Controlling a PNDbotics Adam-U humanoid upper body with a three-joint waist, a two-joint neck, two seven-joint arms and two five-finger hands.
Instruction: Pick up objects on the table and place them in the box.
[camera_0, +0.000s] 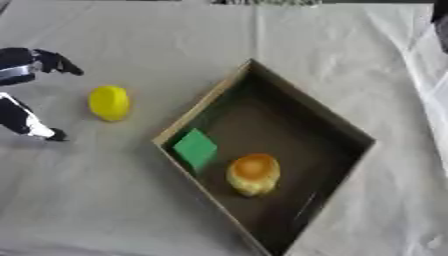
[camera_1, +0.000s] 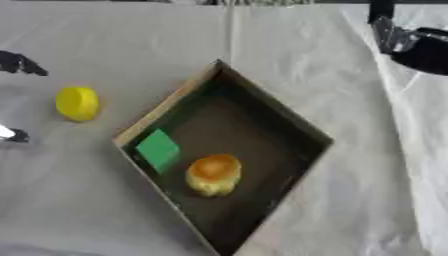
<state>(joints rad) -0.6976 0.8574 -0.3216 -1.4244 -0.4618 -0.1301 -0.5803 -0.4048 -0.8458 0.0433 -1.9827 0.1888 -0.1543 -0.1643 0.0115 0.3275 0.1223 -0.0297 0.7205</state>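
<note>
Our left hand (camera_0: 26, 95) is spread wide, the yellow object (camera_0: 109, 102) lying just to its right on the worktop (camera_0: 105, 200), box (camera_0: 346, 132) beyond.

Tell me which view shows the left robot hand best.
The left eye view: the left robot hand shows at the left edge, fingers spread apart beside the yellow object. In the right eye view only its dark fingertips show at the edge.
</note>
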